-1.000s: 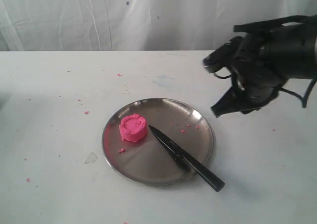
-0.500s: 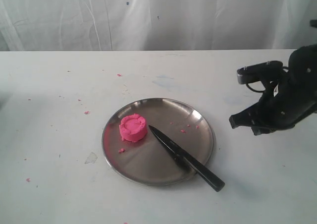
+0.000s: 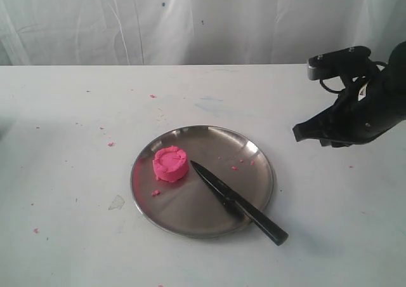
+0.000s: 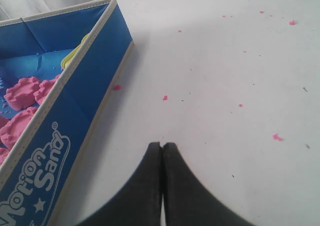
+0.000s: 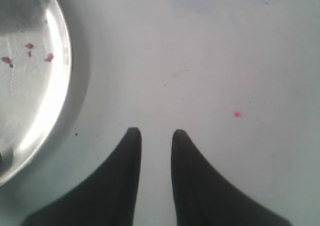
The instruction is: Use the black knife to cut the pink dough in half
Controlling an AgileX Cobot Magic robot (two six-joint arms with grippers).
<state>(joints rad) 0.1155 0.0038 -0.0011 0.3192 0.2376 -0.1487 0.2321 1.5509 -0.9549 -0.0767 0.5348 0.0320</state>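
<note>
The pink dough, one round puck, sits on the left part of the steel plate. The black knife lies slantwise on the plate, its tip near the dough and its handle sticking out over the plate's near right rim. My right gripper hovers over bare table to the right of the plate, open with a narrow gap and nothing between its fingers; the plate's rim shows in its wrist view. My left gripper is shut and empty over the table, out of the exterior view.
A blue Motion Sand box holding pink moulded shapes stands beside the left gripper. Tiny pink crumbs are scattered over the white table and the plate. A white curtain hangs behind the table.
The right arm swung away from above the plate to the right and lower, then rose slightly. Its jaws narrowed. Dough, knife and plate have not moved.
</note>
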